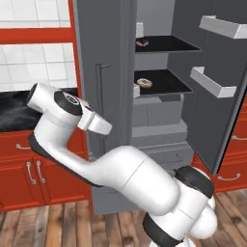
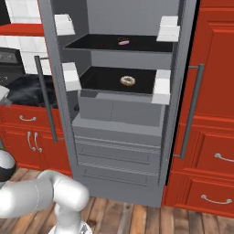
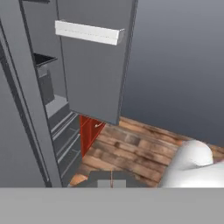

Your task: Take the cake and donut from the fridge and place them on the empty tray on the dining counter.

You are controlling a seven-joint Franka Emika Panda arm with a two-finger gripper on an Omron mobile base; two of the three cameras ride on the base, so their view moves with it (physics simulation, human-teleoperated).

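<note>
Your biggest thing is the fridge [image 2: 119,137], grey and tall, taking the centre of the right base view with both doors swung wide and its drawers low in the frame. Red cabinets [image 2: 208,151] flank it at the right edge and lower left. Your white arm [image 1: 120,178] curls across the lower half of the left base view, its hand end near the middle left of that frame beside the fridge's closed-looking left panel. The fingertips are hidden there, but the gripper is pressed together with nothing seen in it. The donut [image 2: 128,81] lies on the lower black shelf, centre of frame. A small pink item [image 2: 123,42], the cake as far as you can tell, rests on the upper shelf.
</note>
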